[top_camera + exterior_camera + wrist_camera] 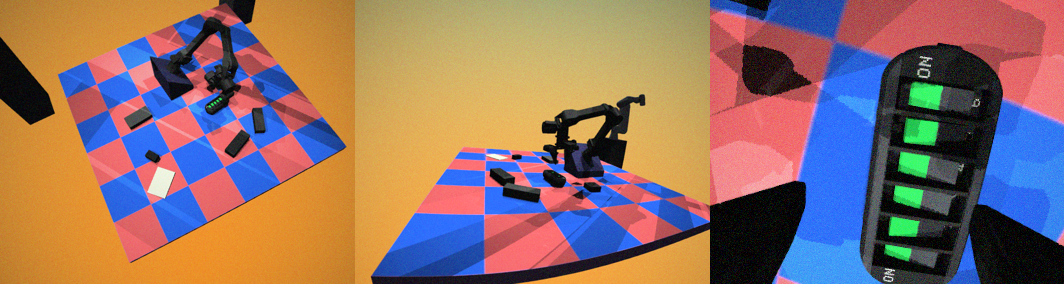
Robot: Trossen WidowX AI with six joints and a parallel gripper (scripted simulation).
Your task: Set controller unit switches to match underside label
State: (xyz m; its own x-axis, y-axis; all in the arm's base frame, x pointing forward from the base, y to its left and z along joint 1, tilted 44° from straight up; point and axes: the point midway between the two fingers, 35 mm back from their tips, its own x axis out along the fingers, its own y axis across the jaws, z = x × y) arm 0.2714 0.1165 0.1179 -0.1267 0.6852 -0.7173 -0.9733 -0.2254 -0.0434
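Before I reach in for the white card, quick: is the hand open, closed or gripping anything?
Hand: open, holding nothing; the controller unit is on the bench.

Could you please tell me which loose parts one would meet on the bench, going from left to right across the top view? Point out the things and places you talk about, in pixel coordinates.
Flat dark grey block (138, 117) (548, 159) → small black block (152, 156) (516, 157) → white card (161, 182) (496, 156) → controller unit (215, 105) (554, 178) (925, 165) → long black block (237, 143) (502, 176) → rightmost black block (258, 120) (521, 192)

"ON" stands at both ends of the controller unit (215, 105) (554, 178) (880, 165); its digits blur.
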